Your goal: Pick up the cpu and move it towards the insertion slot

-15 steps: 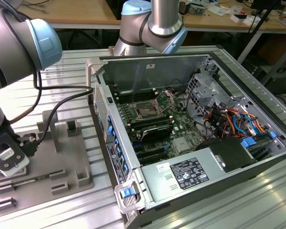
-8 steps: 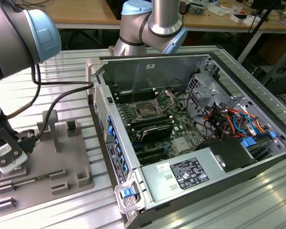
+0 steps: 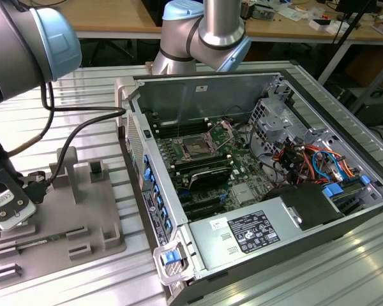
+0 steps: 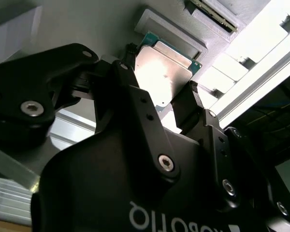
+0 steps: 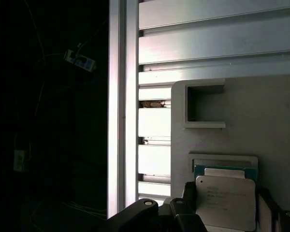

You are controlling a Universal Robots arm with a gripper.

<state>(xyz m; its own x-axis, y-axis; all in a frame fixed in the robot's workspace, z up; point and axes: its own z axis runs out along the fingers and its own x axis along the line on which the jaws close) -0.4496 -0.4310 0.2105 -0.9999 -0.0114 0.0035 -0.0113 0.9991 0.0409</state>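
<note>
Exterior view is showing the arm [image 3: 25, 38] bending down at that view's left, its wrist hanging low over a grey tray [image 3: 83, 217] that is lying on the slatted metal worktop [image 3: 83, 89]. A black cable [image 3: 83, 124] is looping from the arm toward the open computer case [image 3: 198, 89], which is standing just beside the tray on the exterior view's right. Inside the case, the insertion slot [image 3: 196, 148] is sitting on the motherboard with its dark centre showing and its metal bracket [image 3: 222, 131] tilting up beside it. The insertion slot is lying well apart from the wrist, with the case wall between them.

In both wrist views the cpu [image 4: 164, 67] [image 5: 225, 203] is sitting between the black jaws, its silvery top facing the cameras and a green edge showing along one side. The jaws are standing narrow, pressing on two opposite sides of the cpu and holding it. Just behind it a raised square frame [image 4: 170, 30] of the tray is showing, and the cpu is overlapping that frame. Whether it is resting in the pocket or hanging slightly above it is hard to tell from these angles. In the first wrist view an open rectangular recess [image 5: 205, 104] in the tray is lying near the cpu, and the worktop's slats are running beside the tray's edge.
</note>
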